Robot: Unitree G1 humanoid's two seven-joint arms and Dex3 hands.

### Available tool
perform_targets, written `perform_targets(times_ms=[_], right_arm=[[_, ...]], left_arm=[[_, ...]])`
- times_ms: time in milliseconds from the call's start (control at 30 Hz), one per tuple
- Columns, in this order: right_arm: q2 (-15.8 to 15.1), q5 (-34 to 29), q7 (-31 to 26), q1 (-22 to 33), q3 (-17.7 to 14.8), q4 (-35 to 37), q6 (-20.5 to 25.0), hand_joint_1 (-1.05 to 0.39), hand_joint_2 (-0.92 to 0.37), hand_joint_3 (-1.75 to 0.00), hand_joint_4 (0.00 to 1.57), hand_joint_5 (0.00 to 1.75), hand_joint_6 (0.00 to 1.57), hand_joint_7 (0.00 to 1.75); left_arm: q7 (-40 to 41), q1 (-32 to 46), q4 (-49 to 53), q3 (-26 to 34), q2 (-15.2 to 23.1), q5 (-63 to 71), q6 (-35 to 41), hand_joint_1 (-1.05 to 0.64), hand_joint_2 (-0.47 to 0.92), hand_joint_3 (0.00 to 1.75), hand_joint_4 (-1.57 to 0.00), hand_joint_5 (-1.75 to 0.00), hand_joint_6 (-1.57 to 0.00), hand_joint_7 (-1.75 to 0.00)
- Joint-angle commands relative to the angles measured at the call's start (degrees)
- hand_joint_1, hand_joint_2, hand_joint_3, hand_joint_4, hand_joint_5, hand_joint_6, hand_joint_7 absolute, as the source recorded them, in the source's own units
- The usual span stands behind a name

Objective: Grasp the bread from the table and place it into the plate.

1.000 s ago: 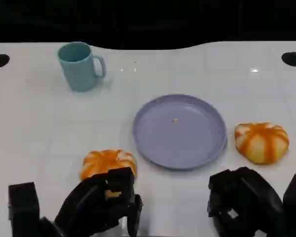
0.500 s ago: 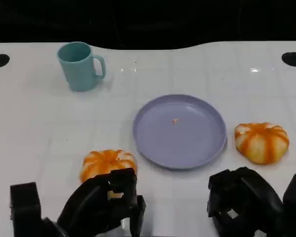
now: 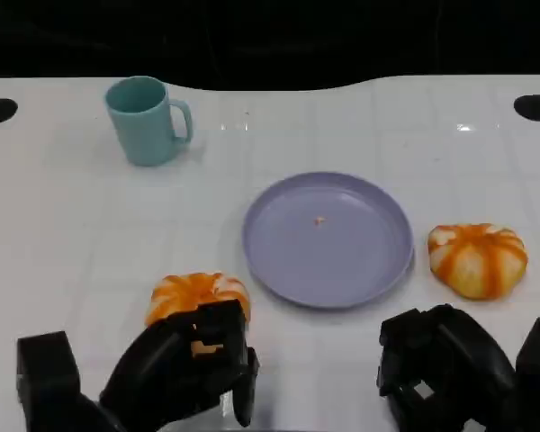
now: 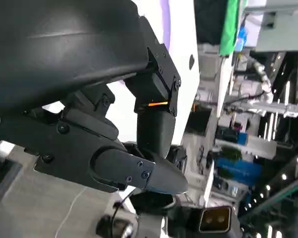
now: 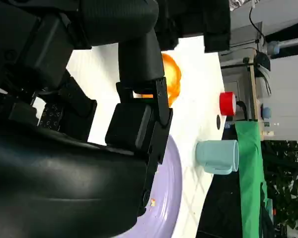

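Bread is the thing to move, and two pieces of it lie on the white tiled surface (image 3: pixel 72 234), which carries everything and is the largest thing in sight. Next in size is the round lilac plastic plate (image 3: pixel 378 270), lying beyond the fingers of both hands and between them, bare but for a small crumb near its middle; it reads as the goal, set where either hand can reach it.

The left hand (image 3: pixel 184 369) hangs at the near edge, its black fingers (image 3: pixel 220 328) curled inward with nothing plainly between them, their tips toward the near side of the first orange-and-white striped round bread roll (image 3: pixel 198 292). Whether they touch the roll I cannot tell; I judge the hand is poised to reach for it, since that roll is its nearest. The right hand (image 3: pixel 441 364) sits beside it, fingers likewise curled in on nothing, resting clear of the work.

A second orange-and-white striped bread roll (image 3: pixel 479 259) lies beyond the right hand's fingers, just beside the plate's far-right rim and untouched. A pale teal ceramic mug (image 3: pixel 146 120) stands upright well beyond the left fingers, handle toward the plate, out of the path.

Neither roll is on the plate, so the task looks barely begun.
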Motion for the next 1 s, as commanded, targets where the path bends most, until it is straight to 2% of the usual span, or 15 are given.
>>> perform_targets(times_ms=[33,167,200,267,300,400,667,867,1000], right_arm=[[-0.26,1.12,0.6,0.65,-0.2,-0.74,0.51,-1.05,-0.09,-1.31,1.54,1.31,1.57,1.02],[-0.32,0.41,0.39,0.61,-0.06,-0.38,-0.58,-1.05,-0.1,-1.32,1.54,1.3,1.57,1.01],[-0.33,0.49,0.49,0.51,-0.09,-0.3,-0.47,-1.05,-0.09,-1.31,1.54,1.29,1.57,1.0],[-0.36,0.48,0.35,0.55,-0.06,-0.6,0.11,-1.05,-0.09,-1.32,1.55,1.29,1.57,0.99],[-0.37,0.38,0.22,0.66,0.01,-0.83,0.29,-1.05,-0.08,-1.32,1.54,1.28,1.57,1.0],[-0.33,0.09,-0.01,0.69,0.18,-0.92,0.19,-1.05,-0.08,-1.33,1.54,1.28,1.57,1.0],[-0.37,0.35,-0.16,0.37,0.27,-1.14,0.91,-1.05,-0.05,-1.35,1.55,1.28,1.57,1.01],[-0.35,0.13,-0.48,0.58,0.26,-1.25,0.82,-1.05,-0.06,-1.35,1.55,1.29,1.57,1.02],[-0.48,0.25,-0.27,0.33,0.2,-1.04,0.83,-1.05,-0.07,-1.34,1.55,1.3,1.57,1.03]], left_arm=[[2.0,0.58,-2.19,0.45,1.98,3.15,-4.15,-0.71,0.92,0.19,-0.85,-1.75,-0.74,-1.47],[4.49,0.06,-3.24,0.34,4.17,8.9,-10.55,-0.72,0.92,0.22,-0.7,-1.73,-0.65,-1.35],[5.35,-0.02,-3.93,0.26,4.85,10.51,-11.33,-0.74,0.92,0.22,-0.67,-1.68,-0.63,-1.24],[6.76,-0.2,-5.56,0.07,6.36,13.4,-12.26,-0.76,0.92,0.23,-0.65,-1.61,-0.61,-1.12],[7.33,-0.21,-6.79,-0.03,7.21,14.66,-11.93,-0.76,0.92,0.21,-0.62,-1.48,-0.58,-0.98],[9.42,-0.12,-9.99,-0.25,9.25,18.19,-11.1,-0.73,0.92,0.14,-0.59,-1.25,-0.54,-0.73],[18.63,0.19,-24.95,-1.0,15.57,42.55,-3.7,-0.78,0.92,0.05,-0.43,-1.02,-0.4,-0.39],[18.97,-0.5,-32.77,-3.53,17.73,56.63,3.93,-0.78,0.92,0.03,-0.36,-0.81,-0.38,-0.17],[16.9,-1.25,-36.82,-6.79,18.5,68.75,8.88,-0.78,0.9,0.0,-0.3,-0.74,-0.35,-0.1]])
